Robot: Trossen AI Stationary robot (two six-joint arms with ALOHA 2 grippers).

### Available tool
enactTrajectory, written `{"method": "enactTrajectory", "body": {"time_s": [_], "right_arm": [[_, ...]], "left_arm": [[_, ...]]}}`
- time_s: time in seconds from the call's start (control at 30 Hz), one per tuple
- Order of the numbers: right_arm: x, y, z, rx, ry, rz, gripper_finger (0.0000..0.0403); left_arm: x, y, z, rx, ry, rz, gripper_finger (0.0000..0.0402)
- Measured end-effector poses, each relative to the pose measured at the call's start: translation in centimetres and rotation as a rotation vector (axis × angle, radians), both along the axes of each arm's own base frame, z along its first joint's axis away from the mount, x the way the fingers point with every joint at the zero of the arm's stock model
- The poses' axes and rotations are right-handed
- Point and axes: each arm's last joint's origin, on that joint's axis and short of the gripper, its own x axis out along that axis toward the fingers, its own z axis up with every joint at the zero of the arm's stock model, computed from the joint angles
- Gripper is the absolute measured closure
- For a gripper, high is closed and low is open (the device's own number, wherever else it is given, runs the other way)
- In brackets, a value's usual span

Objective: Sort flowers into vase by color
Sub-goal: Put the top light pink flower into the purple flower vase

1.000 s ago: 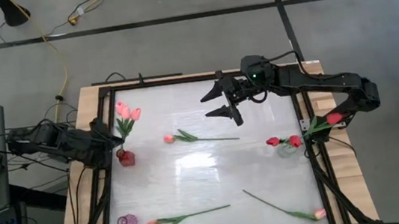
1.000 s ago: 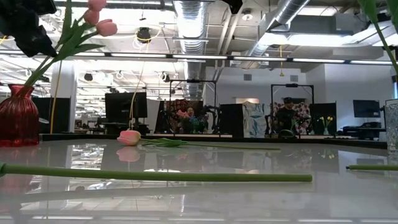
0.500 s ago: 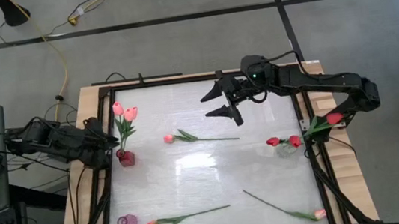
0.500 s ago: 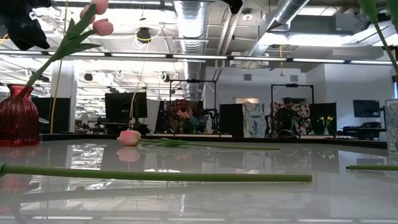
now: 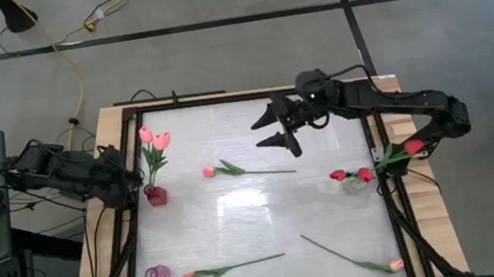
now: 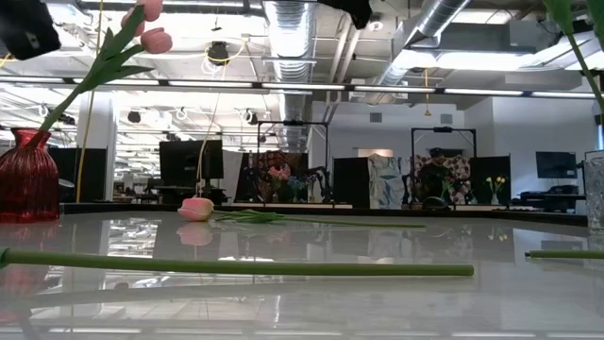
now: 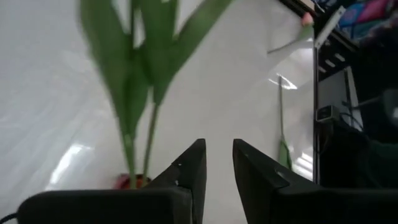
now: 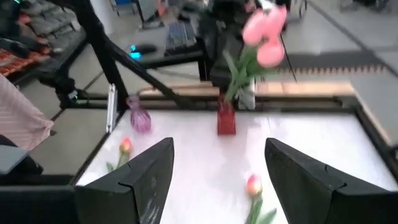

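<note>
Right gripper (image 5: 276, 130) spread wide, hovering above the table (image 5: 238, 219), beyond the pink tulip (image 5: 209, 172) lying right of the red vase (image 5: 156, 195). Left gripper (image 5: 130, 177) just left of that vase (three pink tulips (image 5: 155, 138) in it), fingers (image 7: 189, 171) nearly together, holding nothing. Three tulips lying loose; three red ones (image 5: 350, 175) in the clear vase (image 5: 356, 185).

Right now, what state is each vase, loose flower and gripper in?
Red vase: upright, holding three pink tulips.
Clear vase: upright, holding red tulips.
Purple vase: upright, empty.
Three loose tulips: lying flat on the table.
Left gripper: nearly closed, holding nothing, beside the red vase.
Right gripper: open, empty, above the table.
</note>
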Motion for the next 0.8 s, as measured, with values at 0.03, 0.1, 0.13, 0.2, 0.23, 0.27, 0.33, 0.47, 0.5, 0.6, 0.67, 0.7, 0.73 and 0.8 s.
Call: {"method": "enactTrajectory", "body": {"time_s": [0.03, 0.1, 0.13, 0.2, 0.23, 0.27, 0.33, 0.47, 0.5, 0.6, 0.67, 0.7, 0.73, 0.8], "right_arm": [[0.0, 0.1, -0.2, 0.006, 0.028, -0.018, 0.0123], [-0.3, 0.0, -0.8, 0.01, 0.1, -0.059, 0.0123], [-0.5, 0.0, -1.1, 0.011, 0.145, -0.079, 0.0123], [-1.0, -0.2, -1.3, 0.009, 0.24, -0.126, 0.0123], [-1.3, -0.2, -1.3, 0.005, 0.283, -0.149, 0.0123], [-1.6, -0.2, -1.3, -0.001, 0.32, -0.172, 0.0123], [-2.2, -0.2, -1.2, -0.004, 0.385, -0.216, 0.0123], [-3.0, -0.1, -0.4, 0.023, 0.466, -0.259, 0.0123], [-3.1, -0.1, -0.1, 0.031, 0.468, -0.265, 0.0123], [-3.4, 0.0, 0.9, 0.052, 0.463, -0.279, 0.0123], [-3.6, 0.0, 1.8, 0.056, 0.453, -0.284, 0.0123], [-3.7, 0.0, 2.2, 0.053, 0.444, -0.287, 0.0123], [-3.9, 0.0, 2.6, 0.046, 0.435, -0.295, 0.0123], [-4.2, -0.2, 3.4, 0.031, 0.42, -0.327, 0.0123]], "left_arm": [[0.4, -0.1, 0.1, 0.0, 0.003, -0.011, 0.0339], [1.2, -0.4, 0.2, 0.007, 0.022, -0.041, 0.0343], [1.7, -0.6, 0.2, 0.007, 0.033, -0.061, 0.0345], [2.5, -0.9, 0.1, 0.001, 0.074, -0.101, 0.0348], [2.8, -1.0, 0.0, -0.009, 0.096, -0.122, 0.0349], [3.0, -1.1, 0.0, -0.017, 0.116, -0.139, 0.0349], [3.3, -1.3, -0.2, -0.031, 0.154, -0.161, 0.0349], [3.7, -1.5, -0.3, -0.043, 0.181, -0.204, 0.0349], [3.7, -1.5, -0.3, -0.041, 0.181, -0.212, 0.0349], [3.7, -1.6, -0.4, -0.036, 0.181, -0.238, 0.0349], [3.7, -1.6, -0.5, -0.025, 0.181, -0.253, 0.0349], [3.7, -1.6, -0.6, -0.02, 0.181, -0.263, 0.0349], [3.7, -1.6, -0.7, -0.018, 0.184, -0.277, 0.0349], [3.8, -1.7, -1.1, -0.014, 0.199, -0.308, 0.0349]]}}
